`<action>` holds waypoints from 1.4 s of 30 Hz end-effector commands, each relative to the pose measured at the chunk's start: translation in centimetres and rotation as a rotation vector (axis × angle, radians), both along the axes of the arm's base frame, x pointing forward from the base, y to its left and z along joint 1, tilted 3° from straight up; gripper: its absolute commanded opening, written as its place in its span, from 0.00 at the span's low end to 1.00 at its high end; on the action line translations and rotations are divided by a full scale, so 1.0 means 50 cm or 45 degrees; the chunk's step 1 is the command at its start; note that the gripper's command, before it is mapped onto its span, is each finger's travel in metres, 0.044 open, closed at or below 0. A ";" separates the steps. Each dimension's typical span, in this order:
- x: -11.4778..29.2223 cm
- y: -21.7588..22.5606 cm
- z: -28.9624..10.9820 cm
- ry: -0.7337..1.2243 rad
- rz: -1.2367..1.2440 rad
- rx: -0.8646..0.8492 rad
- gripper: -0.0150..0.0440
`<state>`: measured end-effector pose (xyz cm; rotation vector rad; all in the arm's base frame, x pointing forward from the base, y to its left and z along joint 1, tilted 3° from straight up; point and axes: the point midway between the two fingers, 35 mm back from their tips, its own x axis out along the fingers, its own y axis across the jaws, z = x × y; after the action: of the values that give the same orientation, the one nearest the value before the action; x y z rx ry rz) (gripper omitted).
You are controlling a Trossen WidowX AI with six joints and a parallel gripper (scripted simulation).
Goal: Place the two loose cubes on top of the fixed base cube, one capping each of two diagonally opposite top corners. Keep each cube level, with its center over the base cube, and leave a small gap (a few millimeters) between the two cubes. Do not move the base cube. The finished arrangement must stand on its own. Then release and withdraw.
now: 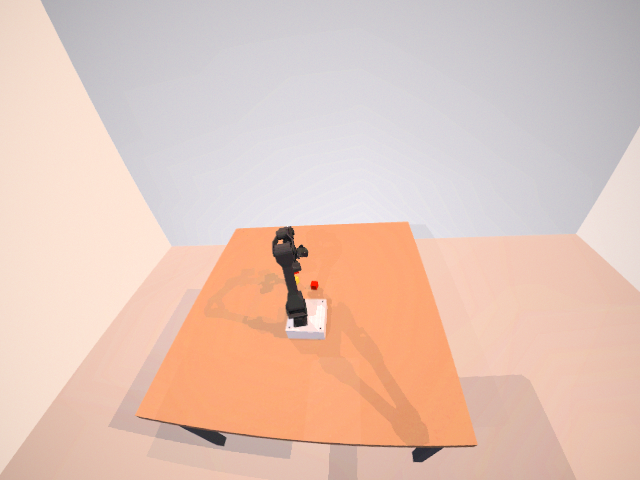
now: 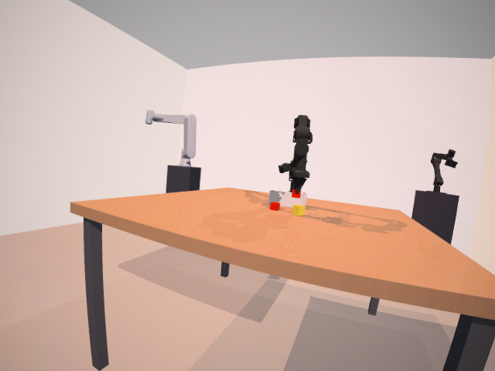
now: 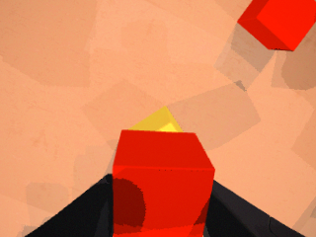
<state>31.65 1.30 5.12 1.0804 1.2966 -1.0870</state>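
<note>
Counter (image 2: pixel 168 223): orange wood-toned top, slightly curved front edge, on dark legs (image 2: pixel 96 299). Broad soft shadows of the arm spread across it. Floor is pale peach-brown; walls off-white to pink, grey-lit back wall in the top view, grey ceiling in the exterior view.

Arm (image 2: pixel 300 155): black, mounted on a white base plate (image 1: pixel 319 315) near mid-counter, folded high with the wrist pointing down.

Claw (image 3: pixel 161 224): clenched on a red cube (image 3: pixel 161 188), one dark finger (image 3: pixel 79 231) against each side face. Held cube sits level and is carried above the counter, not touching it. In the exterior view it hangs just under the wrist (image 2: pixel 295 193), in front of the white plate.

Yellow cube (image 2: pixel 298 209): resting on the counter, near the plate. From the wrist view only a corner (image 3: pixel 157 121) shows, peeking out behind the held cube's top edge.

Second red cube (image 2: pixel 274 205): on the counter, apart from the yellow cube; upper right in the wrist view (image 3: pixel 279 14), right of the arm in the top view (image 1: pixel 314 284).

Room extras: a light grey arm (image 2: pixel 182 131) on a dark pedestal behind the counter, far left; a small black arm (image 2: pixel 439 163) on a second dark pedestal (image 2: pixel 435 213), far right.
</note>
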 end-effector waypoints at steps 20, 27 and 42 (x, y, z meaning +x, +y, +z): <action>-0.021 0.082 -0.014 0.009 -0.240 -0.002 0.43; -0.021 0.082 -0.017 0.009 -0.240 -0.002 0.43; -0.021 0.083 -0.066 0.009 -0.247 -0.002 0.43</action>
<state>30.58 5.38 2.00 1.2157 1.2157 -1.2347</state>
